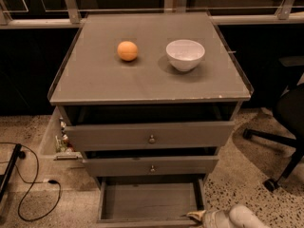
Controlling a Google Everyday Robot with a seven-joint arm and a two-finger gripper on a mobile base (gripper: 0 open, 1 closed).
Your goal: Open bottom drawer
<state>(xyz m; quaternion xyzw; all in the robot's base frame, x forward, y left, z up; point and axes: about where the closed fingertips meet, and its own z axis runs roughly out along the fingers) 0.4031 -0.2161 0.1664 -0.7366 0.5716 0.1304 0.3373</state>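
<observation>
- The bottom drawer [149, 201] sits at the foot of the cabinet, drawn well out. You look straight down into its plain grey tray.
- The gripper [195, 216] is low at the drawer's front right corner. You cannot tell whether it touches the rim, but it is apart and opening.
- The middle drawer [190, 165] and the top drawer [104, 137] above each stand slightly out, with a dark gap over each front.
- On the cabinet top [142, 82] an orange [128, 51] lies to the left and a white bowl [185, 54] to the right, apart.
- An office chair [289, 122] stands to the right and a black cable [33, 184] lies on the floor to the left.
</observation>
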